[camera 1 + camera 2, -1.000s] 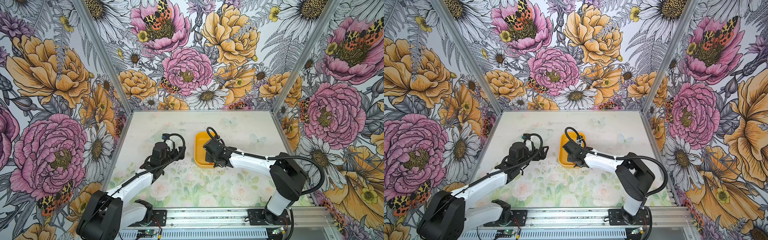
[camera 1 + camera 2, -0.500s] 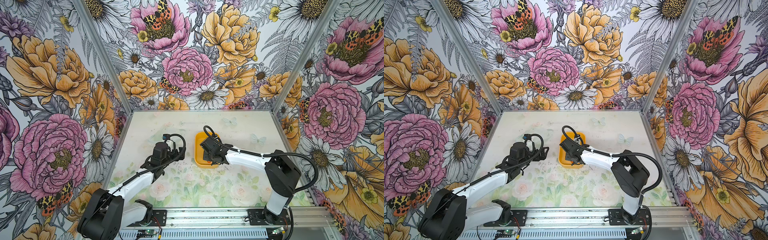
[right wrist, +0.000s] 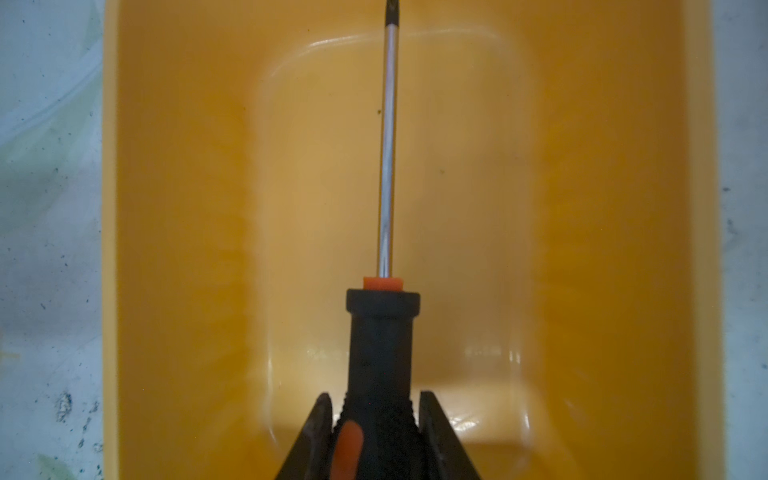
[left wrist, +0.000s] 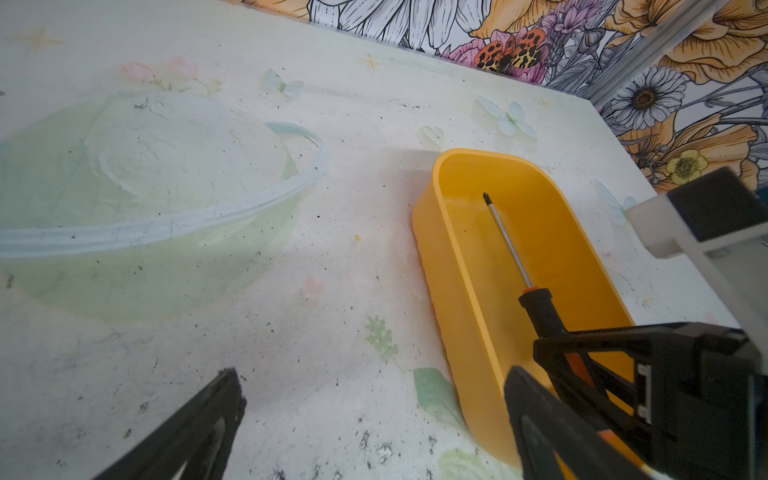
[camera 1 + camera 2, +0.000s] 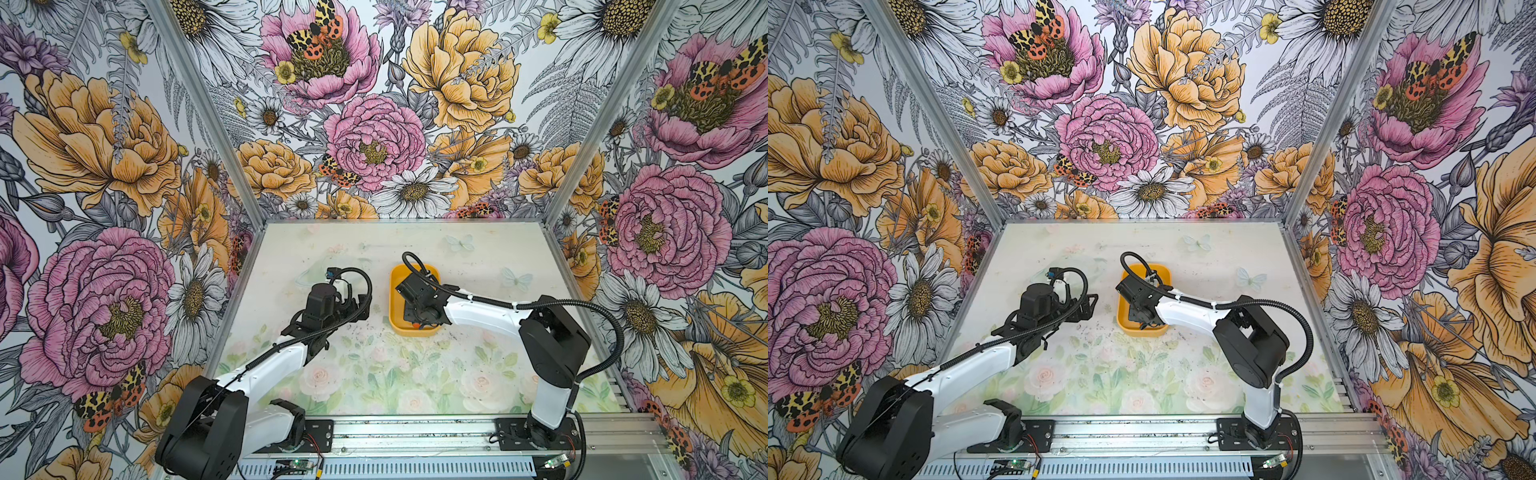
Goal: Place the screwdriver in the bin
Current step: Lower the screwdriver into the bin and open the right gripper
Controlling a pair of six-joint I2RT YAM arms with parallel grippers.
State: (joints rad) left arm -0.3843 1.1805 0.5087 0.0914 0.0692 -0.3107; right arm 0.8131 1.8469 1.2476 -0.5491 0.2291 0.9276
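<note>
While the right gripper (image 3: 376, 409) is clamped on the ribbed black-and-orange handle, the screwdriver (image 3: 380, 340) is held inside the bin (image 3: 178, 249), between its two long walls.

Orientation: the long axis of the screwdriver runs parallel to the long walls of the bin, close to the bin's centre line. The dark tip points at the short end wall farthest from the right gripper. The handle occupies the opposite end of the bin. The left wrist view confirms this alignment: the screwdriver (image 4: 540, 309) lies lengthwise within the bin (image 4: 457, 291). Whether the tip touches the bin floor cannot be told.

In both top views the right wrist covers much of the bin (image 5: 397, 291) (image 5: 1122, 307).

The left gripper (image 4: 374, 378) has its jaws wide apart and holds nothing. It sits over the desk (image 4: 291, 332) beside one long wall of the bin, apart from it, on the side opposite the right arm.

Change against the frame one second earlier: the right gripper has shifted from the long wall on its own arm's side toward the centre line of the bin, and the right elbow has moved closer to the bin. The bin is in the same place. The left arm has not moved.
</note>
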